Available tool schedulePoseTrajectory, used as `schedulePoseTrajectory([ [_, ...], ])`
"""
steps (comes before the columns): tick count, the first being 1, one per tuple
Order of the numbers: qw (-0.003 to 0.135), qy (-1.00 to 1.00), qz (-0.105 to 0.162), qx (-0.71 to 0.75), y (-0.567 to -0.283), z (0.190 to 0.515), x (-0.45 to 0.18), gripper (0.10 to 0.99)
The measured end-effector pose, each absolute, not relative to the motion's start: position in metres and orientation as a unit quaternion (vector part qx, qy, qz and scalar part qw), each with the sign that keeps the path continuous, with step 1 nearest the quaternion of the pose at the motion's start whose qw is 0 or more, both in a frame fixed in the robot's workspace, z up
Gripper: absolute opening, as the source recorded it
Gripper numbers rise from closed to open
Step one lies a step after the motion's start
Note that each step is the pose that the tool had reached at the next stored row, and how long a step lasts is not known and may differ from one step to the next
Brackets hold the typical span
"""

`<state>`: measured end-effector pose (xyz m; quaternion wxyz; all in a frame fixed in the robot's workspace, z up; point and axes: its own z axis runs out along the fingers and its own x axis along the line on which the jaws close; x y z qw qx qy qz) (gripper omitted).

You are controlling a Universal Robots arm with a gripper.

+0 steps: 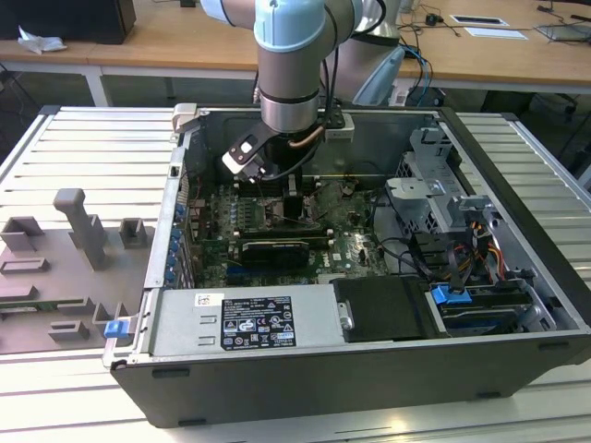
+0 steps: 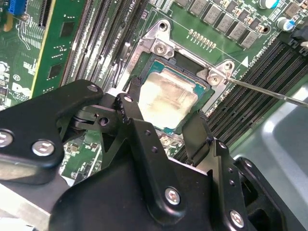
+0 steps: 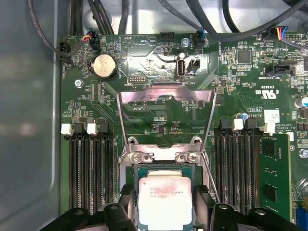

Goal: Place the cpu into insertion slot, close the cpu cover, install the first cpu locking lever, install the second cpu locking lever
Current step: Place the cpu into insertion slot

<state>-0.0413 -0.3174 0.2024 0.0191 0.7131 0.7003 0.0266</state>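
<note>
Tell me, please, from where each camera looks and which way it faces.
Exterior view: off the arm, looking down into the open computer case; the arm shows.
First wrist view: on the arm, facing the motherboard and open cpu cover; the gripper shows.
Second wrist view: on the arm, slanted onto the cpu; the gripper shows.
Both wrist views share the cpu.

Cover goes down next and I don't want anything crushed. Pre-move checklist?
1. cpu seated flat in the socket: ok.
2. cpu cover raised, off the cpu: ok.
3. One locking lever swung out, unlatched: ok.
4. Other locking lever's position: cannot tell.
5. claw out of the cover's path: not ok, it straddles the cpu.
</note>
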Motion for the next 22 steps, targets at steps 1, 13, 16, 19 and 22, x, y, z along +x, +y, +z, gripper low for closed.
schedulePoseTrajectory([
  [1, 0.019, 0.700, 0.027, 0.713, -0.317, 0.204, -0.041, 0.616],
  [13, 0.019, 0.700, 0.025, 0.713, -0.317, 0.217, -0.041, 0.231],
  [16, 0.019, 0.700, 0.025, 0.713, -0.317, 0.219, -0.041, 0.106],
  [19, 0.019, 0.700, 0.025, 0.713, -0.317, 0.221, -0.041, 0.106],
  [22, 0.019, 0.700, 0.025, 0.713, -0.317, 0.222, -0.041, 0.106],
])
